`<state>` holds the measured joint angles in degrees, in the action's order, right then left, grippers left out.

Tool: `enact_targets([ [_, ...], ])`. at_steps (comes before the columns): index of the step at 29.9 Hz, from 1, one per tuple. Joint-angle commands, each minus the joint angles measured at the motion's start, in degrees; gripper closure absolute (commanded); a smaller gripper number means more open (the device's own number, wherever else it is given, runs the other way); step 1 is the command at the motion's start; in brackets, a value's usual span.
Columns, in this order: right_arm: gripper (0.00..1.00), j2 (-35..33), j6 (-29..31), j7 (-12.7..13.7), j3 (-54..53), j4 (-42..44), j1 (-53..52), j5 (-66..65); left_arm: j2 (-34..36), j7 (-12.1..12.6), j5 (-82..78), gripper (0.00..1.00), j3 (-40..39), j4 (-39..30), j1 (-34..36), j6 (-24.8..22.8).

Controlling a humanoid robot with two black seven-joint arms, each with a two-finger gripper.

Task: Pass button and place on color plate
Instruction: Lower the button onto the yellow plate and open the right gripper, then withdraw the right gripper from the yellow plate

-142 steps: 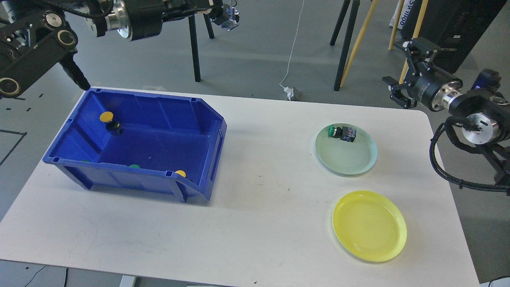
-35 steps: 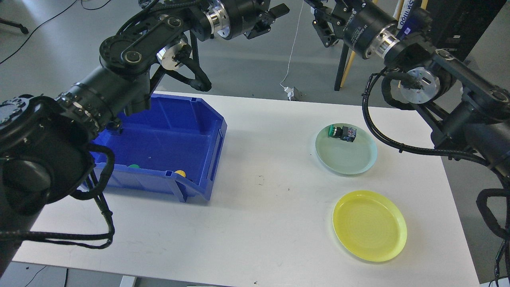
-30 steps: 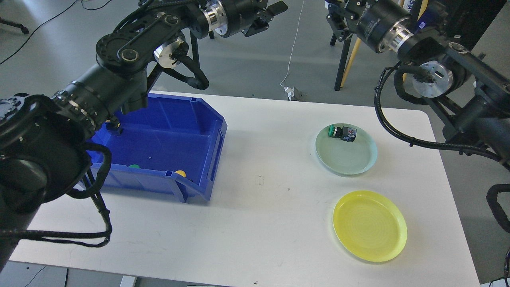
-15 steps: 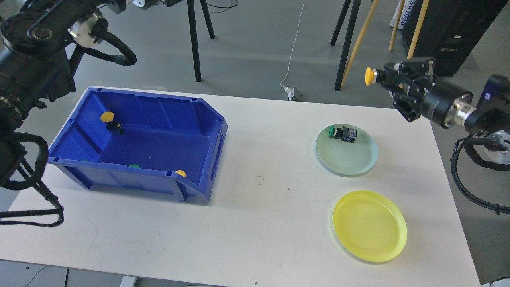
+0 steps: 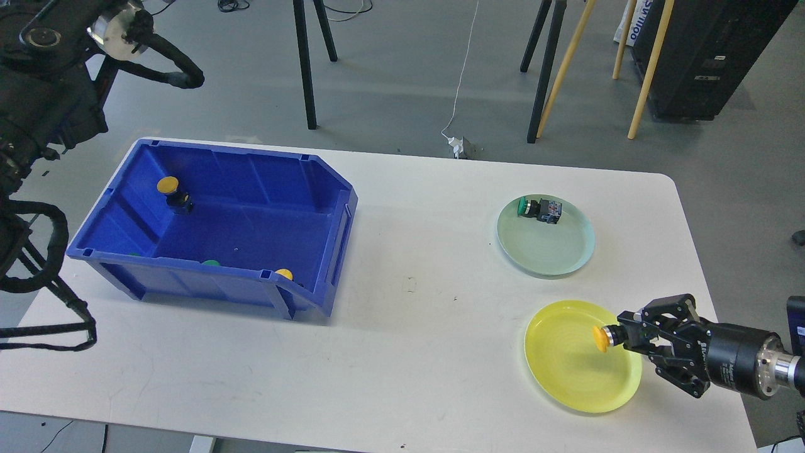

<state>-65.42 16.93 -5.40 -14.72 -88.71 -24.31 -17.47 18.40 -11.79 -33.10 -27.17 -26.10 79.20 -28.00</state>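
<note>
My right gripper comes in from the right edge, low over the yellow plate, and is shut on a yellow-capped button whose cap points left above the plate's right half. I cannot tell whether the button touches the plate. The pale green plate holds a green-capped button at its far rim. My left arm is at the top left and its gripper is out of the view.
A blue bin on the table's left half holds a yellow button at the back left, a green cap and a yellow cap by the front wall. Bare white table lies between bin and plates.
My right gripper, holding the yellow button, has dropped from high beyond the table's far right edge to just over the yellow plate. My left arm has risen a little and opened its gripper at the top left.
</note>
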Motion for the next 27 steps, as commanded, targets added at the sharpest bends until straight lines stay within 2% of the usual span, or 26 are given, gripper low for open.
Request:
enact_targets([
  [1,0.74,0.56,-0.58,-0.31,0.04,1.25,1.19,-0.81,0.23,0.01,0.06,0.02,0.01,0.0,0.07,0.0],
  [2,0.71,0.82,-0.75,-0.31,-0.13,1.51,1.19,-0.81,0.23,0.01,0.06,0.02,0.01,0.0,0.07,0.0],
  [5,0.5,3.1,-2.33,-0.14,-0.4,2.3,1.28,-0.9,0.59,0.01,0.06,0.02,0.1,0.0,0.07,0.0],
  [8,0.36,4.51,-2.86,-0.14,-0.49,3.89,1.28,-0.9,0.67,0.01,0.06,0.02,0.1,0.0,0.07,0.0],
  [19,0.18,3.29,-2.34,-0.05,-2.32,2.75,0.58,-0.46,0.67,0.01,-0.03,0.02,0.28,0.0,-0.01,0.0],
  [21,0.08,1.97,-2.34,0.21,-5.91,2.31,0.49,-0.11,0.67,0.19,-0.29,0.02,0.54,0.0,-0.01,0.0],
  [27,0.02,5.03,-3.13,0.65,-25.23,4.15,0.49,-0.02,0.76,0.71,-0.56,0.01,0.89,0.26,0.16,0.0],
])
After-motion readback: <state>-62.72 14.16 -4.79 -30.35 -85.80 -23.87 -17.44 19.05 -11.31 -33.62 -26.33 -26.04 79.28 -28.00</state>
